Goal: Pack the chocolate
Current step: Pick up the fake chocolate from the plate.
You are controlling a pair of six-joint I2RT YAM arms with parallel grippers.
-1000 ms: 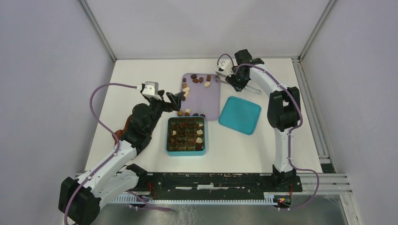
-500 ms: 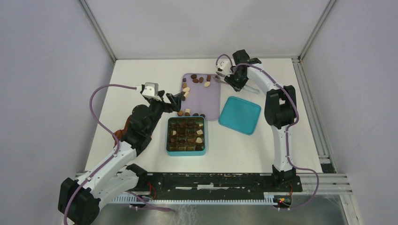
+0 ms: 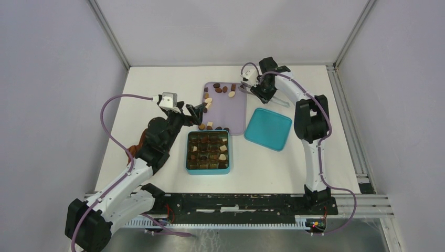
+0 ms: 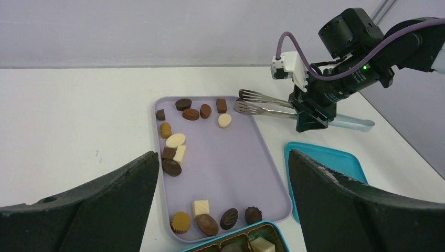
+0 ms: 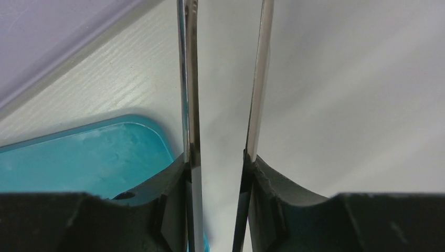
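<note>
Lavender plastic is where you will find most of the loose chocolate (image 4: 175, 140). It lies on the tray (image 3: 234, 113) at the middle of the desk (image 3: 157, 84). One group runs along the tray's far edge, a second lies down its left side, and a short row sits at its near edge. Pieces are dark brown, mid brown and cream.

More pieces sit in the compartments of the teal box (image 3: 208, 171), which stands just beside the tray's near edge. Some compartments are filled; from the overhead view you cannot tell exactly how many. The teal lid (image 3: 267, 128) lies flat on the desk to the right of the tray and box.

Your left hand (image 3: 197, 112) hangs over the tray's near-left part. Its fingers are spread wide with nothing between them.

Your right hand (image 4: 308, 114) is clamped on the two arms of a pair of metal tongs (image 4: 249, 108) and holds them level. The tong tips stand slightly apart at the tray's far right corner, near a cream piece and a square brown one.

A reddish-brown cloth (image 3: 140, 140) shows on the desk beneath your left arm.
</note>
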